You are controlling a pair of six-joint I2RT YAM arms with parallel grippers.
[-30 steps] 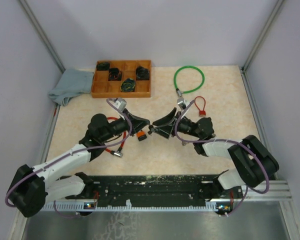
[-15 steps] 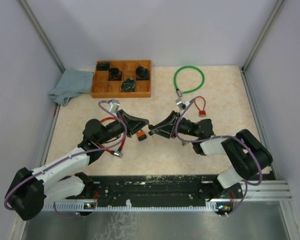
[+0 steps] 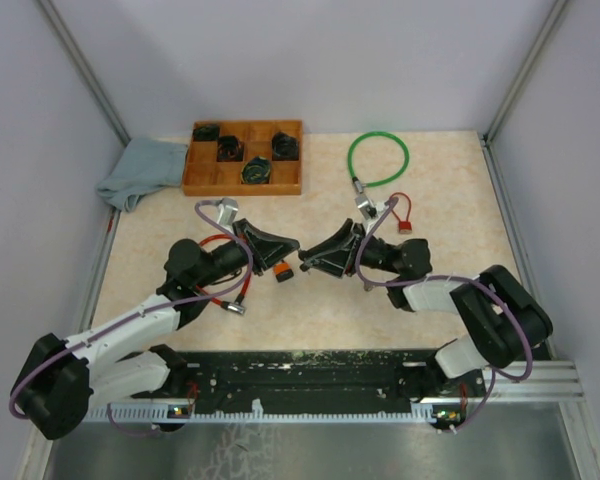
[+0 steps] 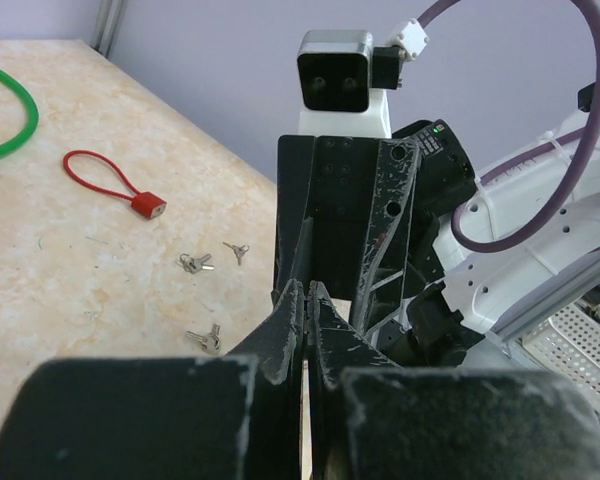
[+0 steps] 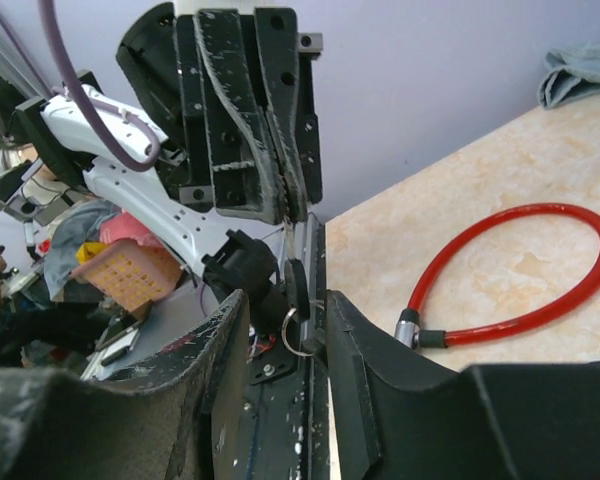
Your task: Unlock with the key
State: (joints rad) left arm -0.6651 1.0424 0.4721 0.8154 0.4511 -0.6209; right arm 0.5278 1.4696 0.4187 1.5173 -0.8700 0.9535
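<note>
My left gripper (image 3: 292, 252) is shut on a thin silver key by its blade. In the right wrist view the key (image 5: 298, 285) hangs from the left fingertips (image 5: 283, 195), with a black head and a ring below. My right gripper (image 3: 306, 262) faces the left one tip to tip. It is open (image 5: 285, 300), with its jaws either side of the key's head. In the left wrist view my shut left gripper (image 4: 308, 288) points at the right gripper (image 4: 345, 200). An orange and black lock body (image 3: 283, 271) lies just below the fingertips. A red cable loop (image 3: 218, 292) (image 5: 540, 290) lies under the left arm.
A wooden compartment tray (image 3: 243, 188) with dark locks stands at the back left, with a grey-blue cloth (image 3: 140, 170) beside it. A green cable lock (image 3: 378, 158) and a small red cable padlock (image 3: 400, 213) lie at the back right. Loose keys (image 4: 194, 263) lie on the table.
The left arm has shifted a little to the left and turned its wrist. The two grippers stay tip to tip at the table's middle. The orange lock body has not moved.
</note>
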